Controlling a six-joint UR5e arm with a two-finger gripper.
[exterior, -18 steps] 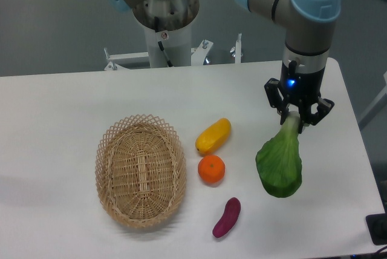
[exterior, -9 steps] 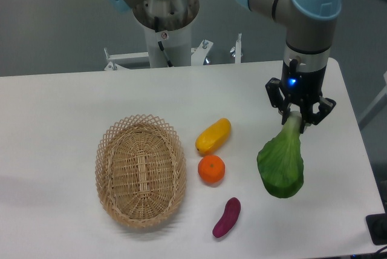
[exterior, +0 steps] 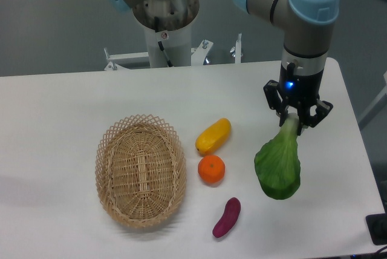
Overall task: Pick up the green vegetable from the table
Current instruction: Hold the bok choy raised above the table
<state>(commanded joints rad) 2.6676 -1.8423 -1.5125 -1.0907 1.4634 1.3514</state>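
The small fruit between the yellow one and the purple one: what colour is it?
Orange, plain and unpatterned; the fixed camera shows it clearly.

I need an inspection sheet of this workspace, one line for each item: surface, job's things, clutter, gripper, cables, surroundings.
Surface: white table, plain, no spills seen.
Job's things: green vegetable hangs leaf-down, held by its pale stem; whether the leaf tip touches the table cannot be told.
Clutter: empty wicker basket at left; yellow fruit, orange and purple eggplant piece in a loose column at centre, all apart from the vegetable.
Gripper: gripper shut on the stem, blue light lit above it.
Cables: a dark cable on the robot base.
Surroundings: grey floor behind; dark object at the lower right corner.
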